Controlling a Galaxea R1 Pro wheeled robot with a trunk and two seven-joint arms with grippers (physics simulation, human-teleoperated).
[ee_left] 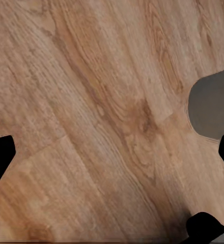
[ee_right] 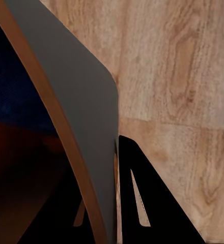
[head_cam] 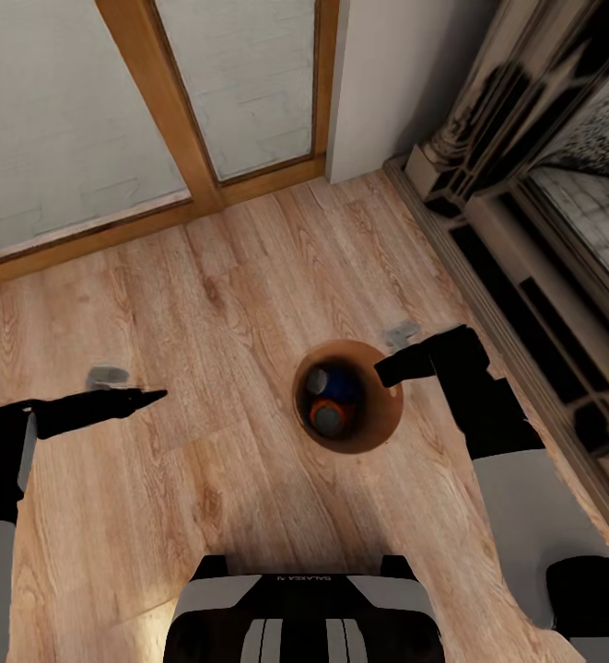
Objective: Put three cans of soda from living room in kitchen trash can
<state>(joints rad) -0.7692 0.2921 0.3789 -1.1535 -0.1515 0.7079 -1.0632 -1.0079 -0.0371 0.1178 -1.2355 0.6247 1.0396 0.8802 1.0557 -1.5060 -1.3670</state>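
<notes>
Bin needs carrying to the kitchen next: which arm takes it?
Right. The right gripper is already at the bin rim, fingers straddling the wall in the right wrist view. The left gripper hangs over bare floor, apart from it.

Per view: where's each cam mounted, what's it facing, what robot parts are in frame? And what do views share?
Head: on the head, looking steeply down at the wood floor; bin with cans inside, glass doors behind; both arms and the trunk show.
Left wrist: on the left arm, facing the floor; left gripper fingertips spread at the edges; grey bin wall at one side.
Right wrist: on the right arm, close on the bin's rim; right gripper straddles the wall.
Shared: bin and floor, all three.
</notes>
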